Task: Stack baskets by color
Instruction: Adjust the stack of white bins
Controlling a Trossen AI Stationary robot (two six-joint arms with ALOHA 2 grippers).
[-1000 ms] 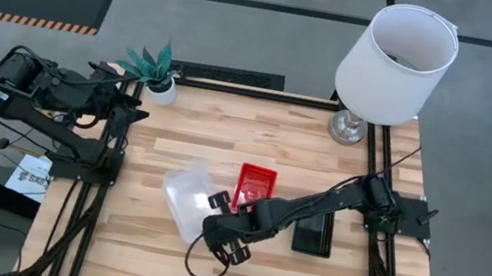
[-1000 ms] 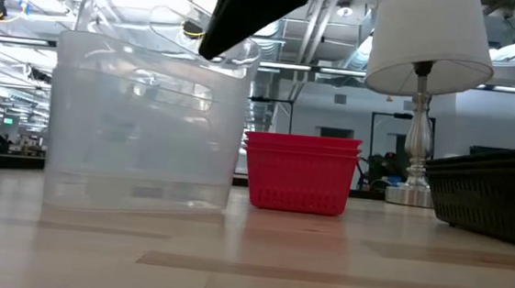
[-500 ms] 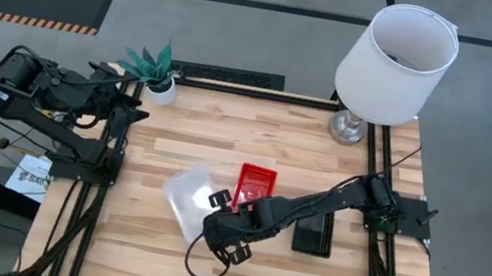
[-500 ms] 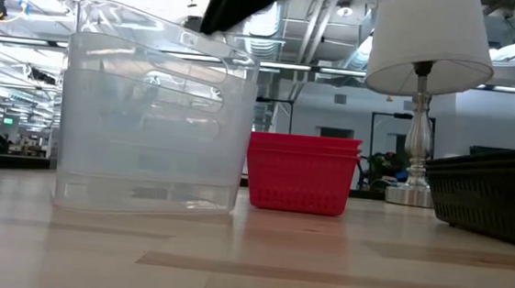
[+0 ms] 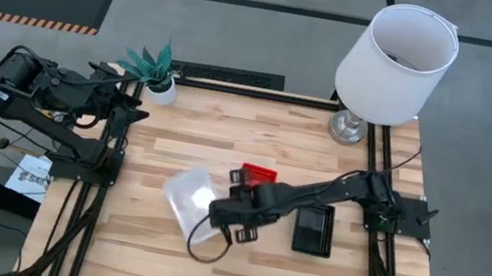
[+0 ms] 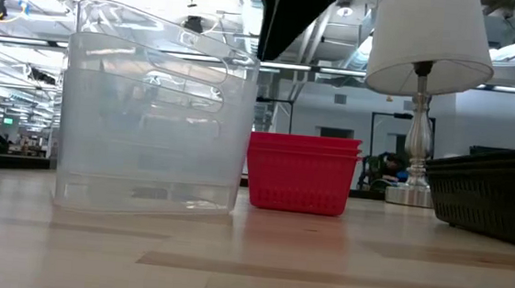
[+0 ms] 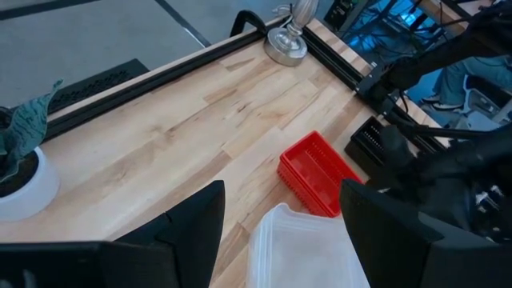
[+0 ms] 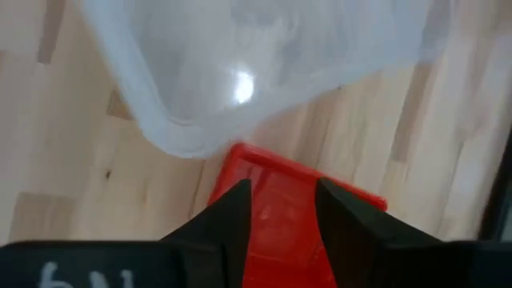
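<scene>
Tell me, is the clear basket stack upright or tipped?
Upright: the clear basket stack rests flat on the table, rims upward.

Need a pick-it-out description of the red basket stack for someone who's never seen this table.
Start at the white lampshade on the table's far right corner, then come toward the table's middle. The red basket stack sits there, between the clear baskets and the black baskets. It is the only red thing on the wood.

One stack of clear baskets [image 5: 187, 197], one stack of red baskets [image 5: 258, 174], one stack of black baskets [image 5: 313, 229], one lamp [image 5: 393, 63], one potted plant [image 5: 152, 68]
</scene>
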